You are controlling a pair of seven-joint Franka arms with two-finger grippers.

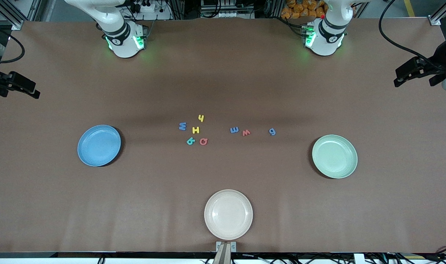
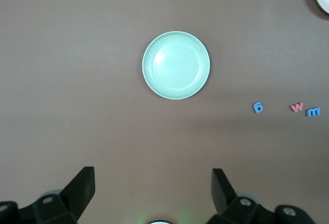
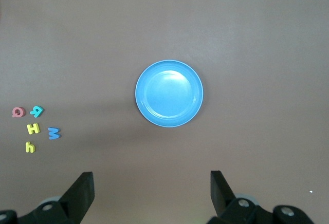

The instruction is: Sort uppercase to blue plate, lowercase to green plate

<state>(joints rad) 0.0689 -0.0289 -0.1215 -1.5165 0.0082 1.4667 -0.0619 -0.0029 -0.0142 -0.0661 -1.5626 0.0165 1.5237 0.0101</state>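
Eight foam letters lie mid-table. The uppercase blue M [image 1: 182,126], yellow H [image 1: 196,129], teal letter [image 1: 190,140] and red Q [image 1: 203,141] cluster with the lowercase yellow h [image 1: 201,118]. Blue m [image 1: 234,129], red w [image 1: 246,132] and blue g [image 1: 272,131] lie in a row toward the green plate [image 1: 334,156]. The blue plate [image 1: 99,145] sits toward the right arm's end. High over the green plate [image 2: 176,65], my left gripper [image 2: 153,175] is open and holds nothing. My right gripper [image 3: 151,179] is open and holds nothing, high over the blue plate [image 3: 169,93].
A cream plate [image 1: 228,214] sits at the table edge nearest the front camera. Black grippers reach in over both ends of the table [image 1: 14,83] [image 1: 421,69]. The arm bases [image 1: 125,40] [image 1: 324,38] stand at the table edge farthest from the front camera.
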